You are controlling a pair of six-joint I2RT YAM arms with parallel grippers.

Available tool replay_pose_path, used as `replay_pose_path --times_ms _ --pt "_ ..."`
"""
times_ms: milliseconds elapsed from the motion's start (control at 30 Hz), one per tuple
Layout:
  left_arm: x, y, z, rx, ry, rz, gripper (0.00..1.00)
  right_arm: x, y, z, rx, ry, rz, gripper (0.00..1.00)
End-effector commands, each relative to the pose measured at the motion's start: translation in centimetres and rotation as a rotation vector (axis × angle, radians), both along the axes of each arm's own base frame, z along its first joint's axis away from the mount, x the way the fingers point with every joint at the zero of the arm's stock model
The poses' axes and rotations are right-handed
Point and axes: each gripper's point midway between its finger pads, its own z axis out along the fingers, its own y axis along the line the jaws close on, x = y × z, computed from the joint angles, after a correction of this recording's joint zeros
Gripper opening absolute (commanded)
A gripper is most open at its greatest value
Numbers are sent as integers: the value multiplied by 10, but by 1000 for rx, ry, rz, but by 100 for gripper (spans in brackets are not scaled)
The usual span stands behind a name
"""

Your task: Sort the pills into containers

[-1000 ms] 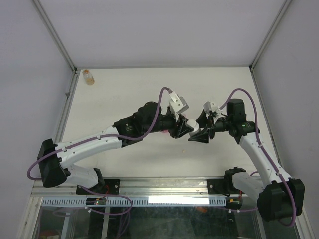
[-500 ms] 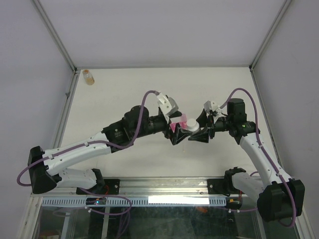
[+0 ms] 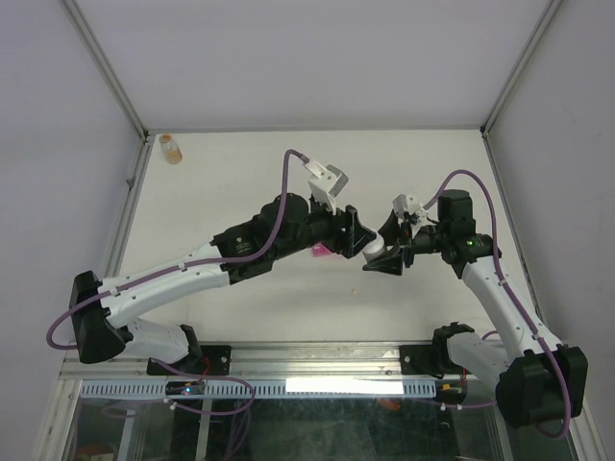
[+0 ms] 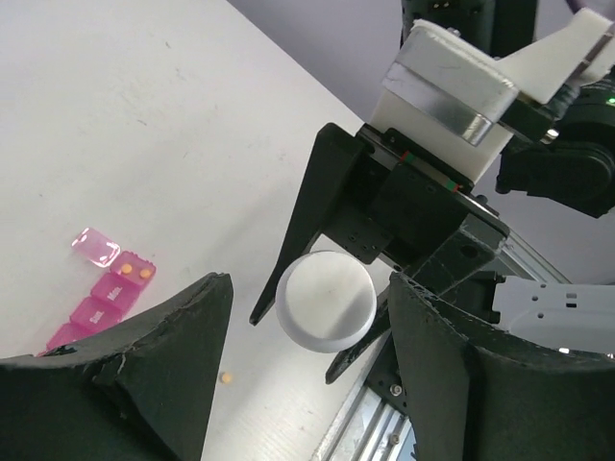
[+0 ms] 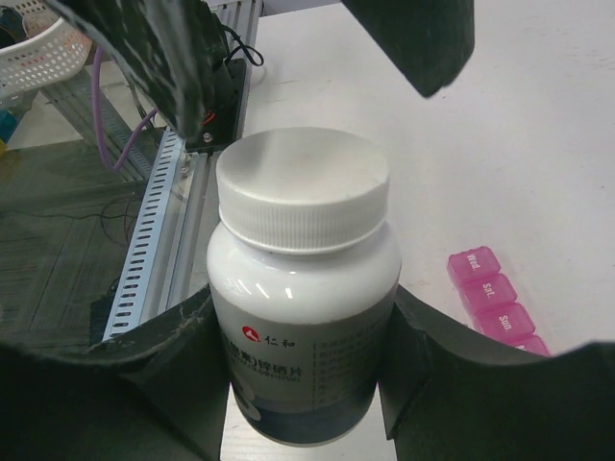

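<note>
Right gripper (image 3: 382, 261): mine, clamped on white-capped bottle (image 5: 303, 288).
Left gripper (image 4: 309, 283): mine, spread, facing the bottle's cap.
Containers (image 4: 101, 288): near the bottle.

White links (image 3: 173, 279); black joints (image 3: 453, 207); purple cables (image 3: 465, 173)

My count: two bottles, one organiser, three pills.
I see one white-capped bottle (image 5: 303, 288) and one amber bottle (image 3: 171, 148); one pink organiser (image 4: 93, 312) showing four compartments, one with its lid open; two orange pills (image 4: 144, 273) inside that one, and one loose pill (image 4: 226, 377) on the table (image 4: 144, 115).
</note>
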Motion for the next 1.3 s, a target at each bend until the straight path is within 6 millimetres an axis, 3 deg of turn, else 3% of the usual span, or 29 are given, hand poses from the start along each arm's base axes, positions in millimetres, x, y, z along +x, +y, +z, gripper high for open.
replay_pose_path --times_ms 0,267,467,567,700,733,767,900,1033,1167,1267 --pt "-6 -11 18 -34 33 -13 67 6 1 15 19 -70 2 0" --pt "-10 -21 8 5 56 -57 62 6 1 14 18 -69 1 0" --pt "-15 -25 3 21 65 -88 48 6 1 14 17 -70 0 0" --pt "-18 -26 1 30 61 -109 33 6 1 15 18 -71 1 0" --pt "-21 -27 -3 50 38 -147 1 6 1 15 18 -72 0 0" --pt "-20 -26 -5 57 32 -141 0 6 1 15 18 -73 0 0" --pt "-18 -24 -7 63 29 -132 0 6 1 15 17 -72 -1 4" --pt "-10 -17 -12 70 34 -100 0 7 0 13 15 -56 -13 57" --pt "-2 -8 -17 80 31 -61 0 8 0 11 13 -46 -18 98" --pt "21 13 -32 108 40 32 0 9 0 10 6 -49 -28 99" --pt "56 51 -61 154 75 179 0 13 -2 8 -10 -62 -46 99"
